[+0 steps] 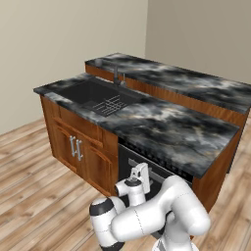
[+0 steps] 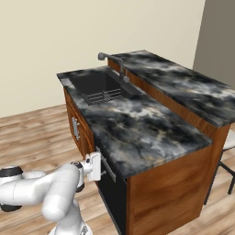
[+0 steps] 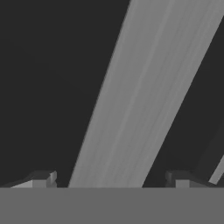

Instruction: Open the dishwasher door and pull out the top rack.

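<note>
The dishwasher door is a black panel under the marble counter and stands closed. Its silver bar handle runs along the top edge. My gripper is near the middle of this handle, at the door's upper edge. In the hand view the handle crosses diagonally against the black door, passing between my two fingertips. The jaws stand wide open on either side of the bar without clamping it. The top rack is hidden behind the closed door.
A black sink with a small wire grid and a faucet sits in the counter. Brown cabinet doors with vertical handles stand left of the dishwasher. A raised bar counter runs behind. Wooden floor lies open at the left.
</note>
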